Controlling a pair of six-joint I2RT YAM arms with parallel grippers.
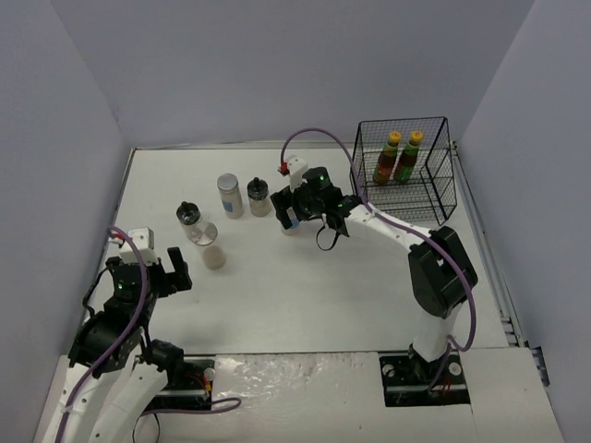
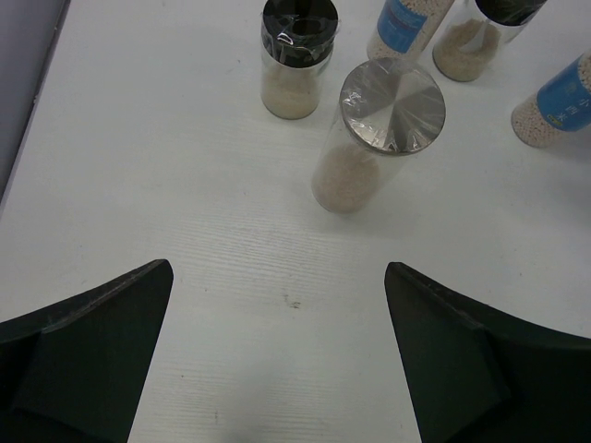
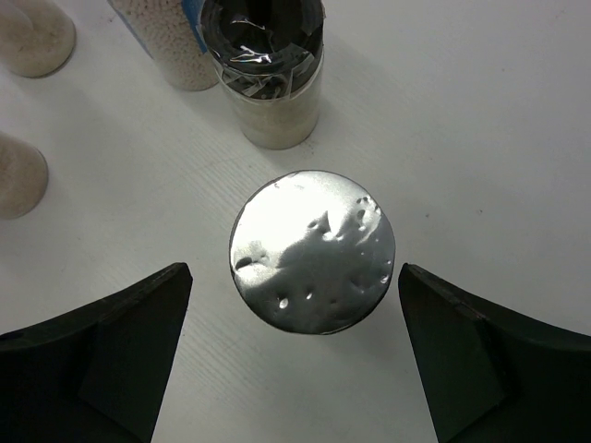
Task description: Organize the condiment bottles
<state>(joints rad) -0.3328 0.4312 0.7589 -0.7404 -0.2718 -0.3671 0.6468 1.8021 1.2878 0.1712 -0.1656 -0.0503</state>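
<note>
Left gripper (image 1: pixel 175 272) sits near left, jaws apart, empty. Right gripper (image 3: pixel 294 272) hovers, jaws apart, straddling a silver-lidded jar (image 3: pixel 312 251) mid-table. Step in hand: pickup. Next move, judged: lower, clamp the body, carry far right to the wire basket (image 1: pixel 450 175) holding both sauce bottles (image 1: pixel 388 159).

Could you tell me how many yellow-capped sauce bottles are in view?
2: a left bottle and a right bottle, side by side in the black wire basket; none look hidden.
</note>
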